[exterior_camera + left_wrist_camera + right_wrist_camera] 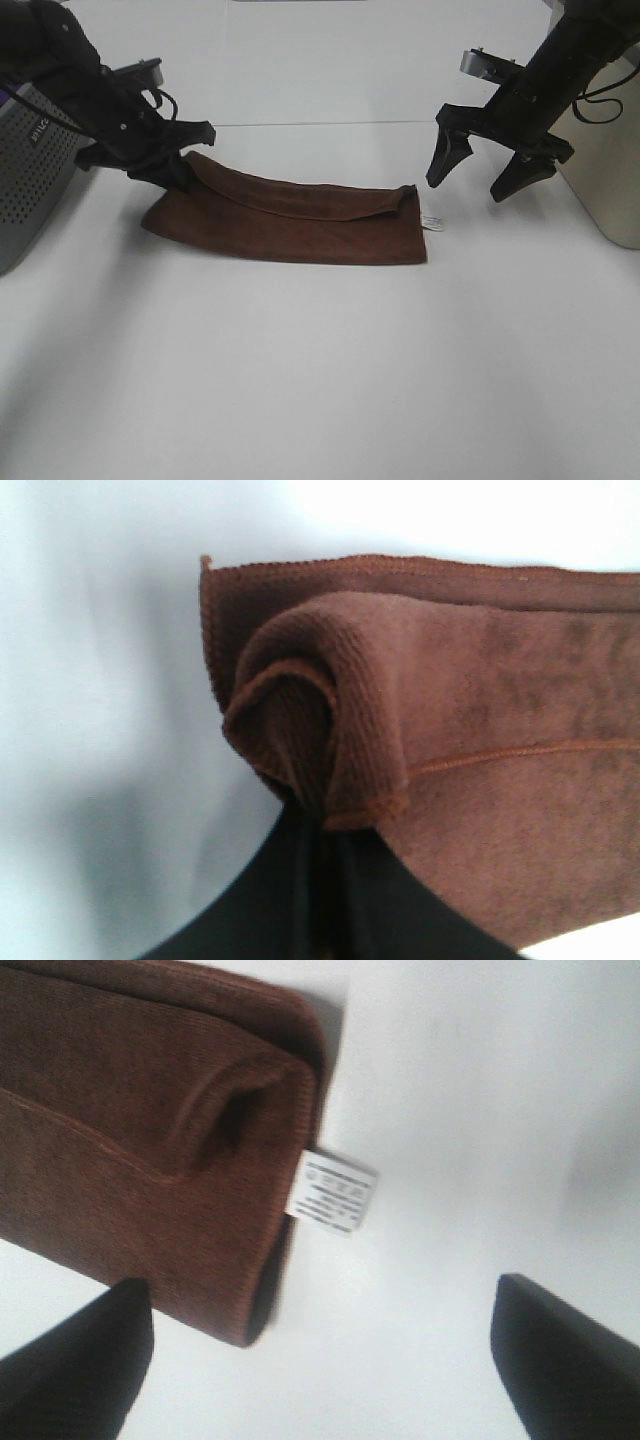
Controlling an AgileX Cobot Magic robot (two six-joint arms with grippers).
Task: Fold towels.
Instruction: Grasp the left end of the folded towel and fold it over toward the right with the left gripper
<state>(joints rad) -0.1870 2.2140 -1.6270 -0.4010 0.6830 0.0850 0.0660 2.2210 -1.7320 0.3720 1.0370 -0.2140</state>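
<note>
One towel (300, 225), left pincer (183, 168) clamped on its corner by grey crate (35, 180); right pincer (468, 187) apart.

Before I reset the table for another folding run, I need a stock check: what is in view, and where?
towel: one, dark brown, folded over lengthwise, lying mid-table
tag: one, white, sticking out of the towel's right end
perforated case: one, grey, at the table's left edge, partly out of frame
boxy object: one, beige, at the right edge; too cropped to name
table: one, white, under everything
left tool: one, black, shut on the towel's left corner, which is bunched and lifted
right tool: one, black, open, raised near the tagged end, touching nothing
</note>
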